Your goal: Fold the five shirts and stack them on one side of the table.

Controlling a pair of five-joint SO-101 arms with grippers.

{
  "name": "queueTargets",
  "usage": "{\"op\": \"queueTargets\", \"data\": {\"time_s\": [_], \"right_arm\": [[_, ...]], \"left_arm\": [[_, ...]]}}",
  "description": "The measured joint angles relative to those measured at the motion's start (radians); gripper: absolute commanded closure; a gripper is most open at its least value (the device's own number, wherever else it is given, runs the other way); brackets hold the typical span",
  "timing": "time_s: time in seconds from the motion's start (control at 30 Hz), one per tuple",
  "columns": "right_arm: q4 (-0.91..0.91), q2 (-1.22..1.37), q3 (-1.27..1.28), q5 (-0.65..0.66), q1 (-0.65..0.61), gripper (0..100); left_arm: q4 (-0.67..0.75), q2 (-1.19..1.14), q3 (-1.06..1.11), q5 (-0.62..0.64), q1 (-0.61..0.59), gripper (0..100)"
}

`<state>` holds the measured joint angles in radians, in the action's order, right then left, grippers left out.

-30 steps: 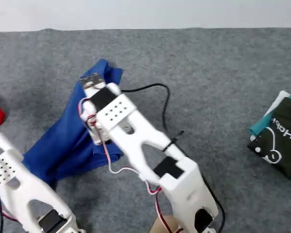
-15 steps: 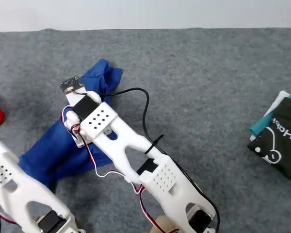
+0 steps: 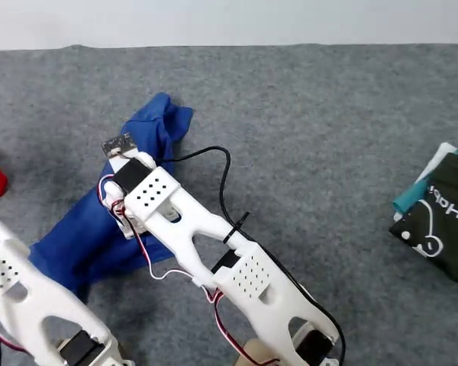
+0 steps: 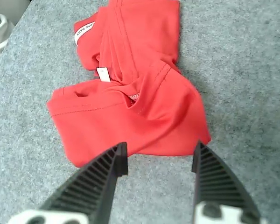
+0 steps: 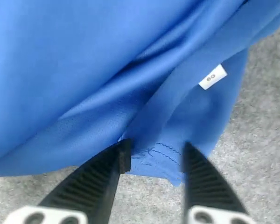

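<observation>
Your right jaws sit open over the hem of the blue shirt (image 5: 107, 56), so dip down, pinch only that edge and fold it over slowly.

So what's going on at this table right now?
The right gripper hangs open over the edge of a crumpled blue shirt, with the hem between its jaws but not clamped. The left gripper, also open, hovers at the edge of an unfolded red shirt. A stack of folded shirts sits at the other end of the table.
</observation>
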<state>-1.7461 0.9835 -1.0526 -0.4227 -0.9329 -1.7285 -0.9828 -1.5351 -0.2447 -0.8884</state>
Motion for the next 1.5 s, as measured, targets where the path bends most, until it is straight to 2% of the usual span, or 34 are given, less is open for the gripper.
{"op": "queueTargets", "data": {"time_s": [0.23,0.4,0.6,1.13,1.5], "right_arm": [[0.0,0.0,0.0,-0.014,-0.014,75.8],[-0.003,0.0,0.0,-0.014,-0.081,75.7],[-0.003,0.0,0.0,-0.014,-0.092,75.7],[-0.003,0.046,0.0,-0.014,0.051,75.8],[-0.003,0.046,0.0,-0.014,0.052,75.8]], "left_arm": [[0.0,0.0,0.0,0.0,0.0,77],[0.0,0.0,0.0,0.0,-0.005,77],[0.0,-0.002,0.0,0.0,-0.012,77],[0.0,-0.002,0.0,0.0,-0.009,77],[0.0,-0.002,0.0,0.0,0.014,77]]}}
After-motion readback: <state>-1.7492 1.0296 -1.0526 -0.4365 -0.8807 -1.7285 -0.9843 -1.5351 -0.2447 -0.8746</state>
